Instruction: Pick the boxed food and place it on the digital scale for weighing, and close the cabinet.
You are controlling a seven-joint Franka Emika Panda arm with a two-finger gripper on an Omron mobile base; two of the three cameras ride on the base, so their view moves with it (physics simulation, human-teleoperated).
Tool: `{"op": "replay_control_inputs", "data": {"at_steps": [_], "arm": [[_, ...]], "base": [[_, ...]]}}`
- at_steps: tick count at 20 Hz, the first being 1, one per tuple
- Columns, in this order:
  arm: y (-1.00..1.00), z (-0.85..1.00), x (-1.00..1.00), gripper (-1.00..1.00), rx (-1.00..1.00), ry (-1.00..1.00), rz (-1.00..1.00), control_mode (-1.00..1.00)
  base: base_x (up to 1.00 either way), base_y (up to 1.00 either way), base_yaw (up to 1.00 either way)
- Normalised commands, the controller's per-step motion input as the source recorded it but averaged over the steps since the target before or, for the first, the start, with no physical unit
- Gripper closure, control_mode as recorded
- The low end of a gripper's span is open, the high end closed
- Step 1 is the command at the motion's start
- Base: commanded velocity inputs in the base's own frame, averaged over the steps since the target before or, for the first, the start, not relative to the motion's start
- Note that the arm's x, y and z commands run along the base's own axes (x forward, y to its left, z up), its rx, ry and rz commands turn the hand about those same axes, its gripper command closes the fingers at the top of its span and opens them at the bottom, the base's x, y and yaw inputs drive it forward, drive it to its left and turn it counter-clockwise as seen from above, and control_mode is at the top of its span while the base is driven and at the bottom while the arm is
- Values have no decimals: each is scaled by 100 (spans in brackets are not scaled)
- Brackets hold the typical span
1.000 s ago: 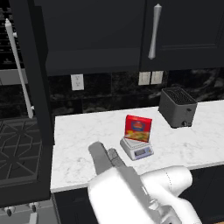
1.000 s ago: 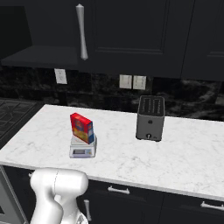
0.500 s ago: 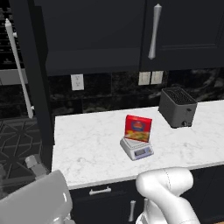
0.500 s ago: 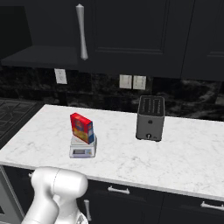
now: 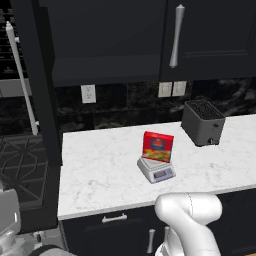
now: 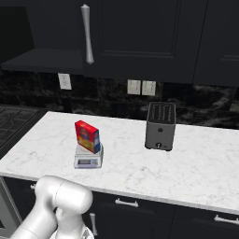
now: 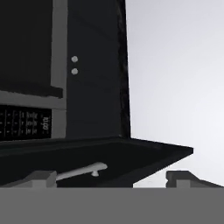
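On top of the scale (image 5: 156,170) stands the red box (image 5: 158,147), out on the white counter (image 5: 100,165), well left of the black toaster (image 5: 202,122). That part of the job looks done. What is left is the cabinet (image 5: 105,40).

Its left door (image 5: 30,85) stands swung out, far to the left of the box, with its long silver handle (image 5: 20,80) going up and down. The right door (image 6: 140,37) looks shut flat.

Down in the hand view, the gripper (image 7: 111,177) points at a dark door edge (image 7: 100,151), and a silver bar (image 7: 81,170) lies just beside its left fingertip (image 7: 41,177). The two tips sit wide apart with nothing between them.

I think the door needs a push toward the box side to swing shut. Pale open room lies on the right of the hand view, so the hand has space there.
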Motion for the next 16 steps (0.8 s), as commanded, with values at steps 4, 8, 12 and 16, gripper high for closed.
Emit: {"op": "replay_control_inputs", "data": {"at_steps": [4, 8, 12, 16], "arm": [[0, 0, 71, -100, 32, 21, 23, -100], [24, -3, 64, -100, 11, 18, 3, -100], [20, -43, 67, -100, 8, 9, 0, -100], [-1, -49, 75, -100, 16, 3, -2, -100]], "base": [[0, 0, 0], [0, 0, 0], [0, 0, 0], [0, 0, 0]]}}
